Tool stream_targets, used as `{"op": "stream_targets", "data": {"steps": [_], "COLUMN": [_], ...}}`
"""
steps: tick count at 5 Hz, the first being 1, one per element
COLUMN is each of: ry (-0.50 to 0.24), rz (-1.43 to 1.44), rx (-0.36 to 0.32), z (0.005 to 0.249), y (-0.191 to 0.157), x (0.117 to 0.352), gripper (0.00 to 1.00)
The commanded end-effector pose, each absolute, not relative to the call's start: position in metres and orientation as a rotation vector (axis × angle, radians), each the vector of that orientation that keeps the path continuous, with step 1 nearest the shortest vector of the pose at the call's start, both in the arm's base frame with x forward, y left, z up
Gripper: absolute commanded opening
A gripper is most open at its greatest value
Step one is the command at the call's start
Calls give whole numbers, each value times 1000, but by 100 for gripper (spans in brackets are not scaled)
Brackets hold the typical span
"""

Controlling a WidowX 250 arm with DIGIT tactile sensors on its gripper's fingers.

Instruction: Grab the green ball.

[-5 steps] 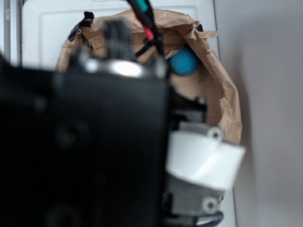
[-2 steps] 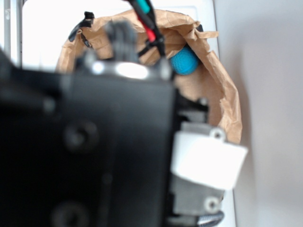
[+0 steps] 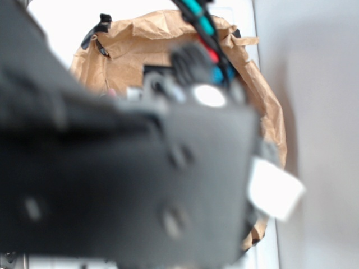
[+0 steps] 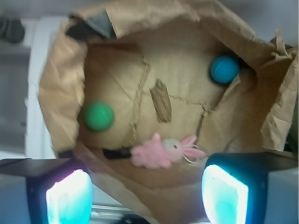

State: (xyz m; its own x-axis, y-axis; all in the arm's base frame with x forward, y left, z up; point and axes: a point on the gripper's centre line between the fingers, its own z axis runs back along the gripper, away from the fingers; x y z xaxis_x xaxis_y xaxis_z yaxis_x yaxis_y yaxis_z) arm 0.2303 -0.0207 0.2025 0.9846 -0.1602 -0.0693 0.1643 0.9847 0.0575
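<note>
In the wrist view the green ball [image 4: 98, 116] lies on the left side of the floor of an open brown paper bag [image 4: 60, 93]. A blue ball [image 4: 224, 69] rests at the bag's far right corner, and a pink plush bunny [image 4: 164, 151] lies near the front wall. My gripper [image 4: 147, 196] hangs above the bag's front edge, open, with nothing between its glowing pads [image 4: 69, 196]. The green ball is up and slightly right of the left pad. In the exterior view the blurred black arm [image 3: 140, 179] hides the bag's inside, and the green ball is hidden there.
The paper bag [image 3: 140, 39] has crumpled upright walls and black tape pieces on its rim. It stands on a white surface [image 3: 56, 33], with a grey wall [image 3: 320, 112] on the right. A torn brown patch [image 4: 161, 100] lies on the bag floor.
The arm has swung right and toward the camera in the exterior view. It now covers the blue ball, which showed earlier.
</note>
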Motion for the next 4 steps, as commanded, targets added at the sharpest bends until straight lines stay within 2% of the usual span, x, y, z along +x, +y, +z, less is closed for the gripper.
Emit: {"op": "stream_targets", "data": {"steps": [1,2,4], "ry": [15,70,97], "rz": [-464,-517,-544], "rx": [67,43,16], "z": [224,221,223], "y": [18,14,13], "x": [173,176,180], "gripper": [100,100,100]}}
